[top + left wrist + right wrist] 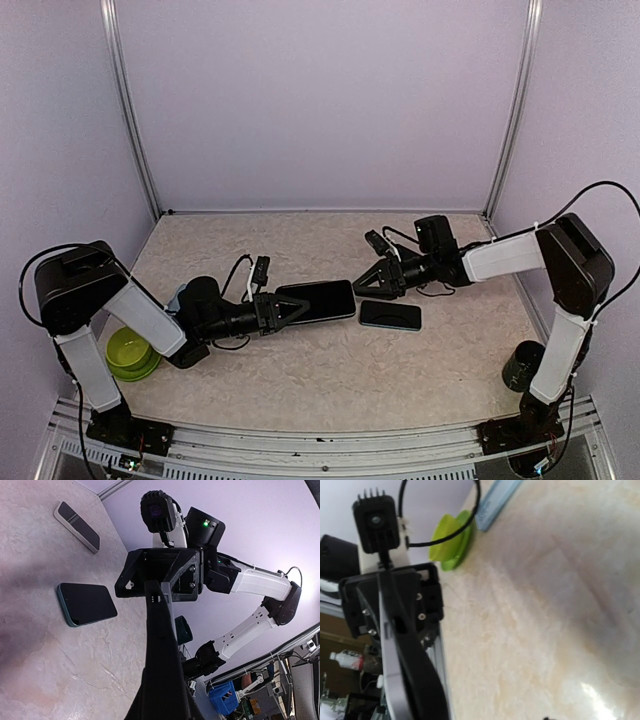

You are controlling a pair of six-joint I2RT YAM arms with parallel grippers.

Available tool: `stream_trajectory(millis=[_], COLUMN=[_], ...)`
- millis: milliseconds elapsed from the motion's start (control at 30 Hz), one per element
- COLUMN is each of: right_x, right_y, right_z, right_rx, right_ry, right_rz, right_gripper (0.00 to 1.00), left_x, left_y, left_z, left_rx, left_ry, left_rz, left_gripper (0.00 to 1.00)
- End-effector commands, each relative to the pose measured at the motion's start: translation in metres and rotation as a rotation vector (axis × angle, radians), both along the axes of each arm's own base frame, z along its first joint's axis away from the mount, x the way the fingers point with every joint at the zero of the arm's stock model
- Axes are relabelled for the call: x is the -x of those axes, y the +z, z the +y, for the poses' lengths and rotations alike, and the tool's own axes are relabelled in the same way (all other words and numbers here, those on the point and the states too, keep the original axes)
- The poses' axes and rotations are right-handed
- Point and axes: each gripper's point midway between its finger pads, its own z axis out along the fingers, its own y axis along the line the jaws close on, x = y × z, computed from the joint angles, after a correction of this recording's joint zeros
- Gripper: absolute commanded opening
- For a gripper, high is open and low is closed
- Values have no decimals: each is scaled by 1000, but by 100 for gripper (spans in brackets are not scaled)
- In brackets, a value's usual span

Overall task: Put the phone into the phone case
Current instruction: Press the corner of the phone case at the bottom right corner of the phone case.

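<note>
A green bowl (125, 352) sits near the left arm's base. The left gripper (288, 308) is clamped on the left end of the black phone (322, 300) case, at the middle of the table (300, 375). The right gripper (362, 284) meets the case's right end; it does not grip it. The teal-rimmed phone lies flat just beside it.
</note>
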Motion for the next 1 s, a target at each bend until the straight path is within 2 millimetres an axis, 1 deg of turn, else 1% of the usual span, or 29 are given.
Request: stream_trajectory(millis=[0,267,467,667,900,967], right_x=[13,33,36,42,44,46], right_y=[33,49,55,54,43,44], right_z=[-1,-5,-5,1,11,13], right_rx=[-118,-217,-234,-240,-218,-220], right_ry=[69,148,160,180,191,198], right_rz=[-42,-27,-39,-37,-24,-27], right_gripper=[52,51,51,51,50,49], left_x=[9,13,13,15,19,19], left_y=[46,50,50,51,51,50], left_z=[-7,-9,-9,-12,-15,-15], left_rx=[124,139,140,150,164,163], left_ry=[-59,-82,-83,-95,-117,-118], left_rz=[-142,-153,-151,-156,-152,-152], left_gripper=[0,0,0,0,0,0])
